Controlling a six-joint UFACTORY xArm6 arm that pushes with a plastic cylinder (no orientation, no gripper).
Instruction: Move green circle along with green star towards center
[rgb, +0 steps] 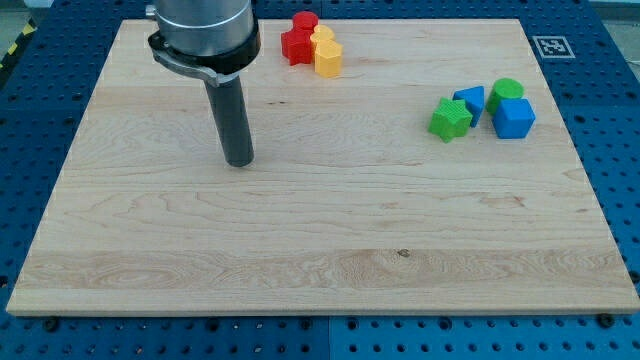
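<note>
The green circle (506, 92) sits at the view's right, at the top of a tight cluster. The green star (450, 119) lies at the cluster's left end. Between and beside them are a blue block (470, 101) and a blue cube (514, 118). My tip (239, 161) rests on the wooden board (300, 250) at the view's left of centre, far to the left of the green blocks and touching no block.
Near the view's top centre stands a group of a red cylinder (305, 22), a red star-like block (296, 45), a yellow block (323, 39) and a yellow hexagonal block (328, 60). A marker tag (548, 46) is at the board's top right corner.
</note>
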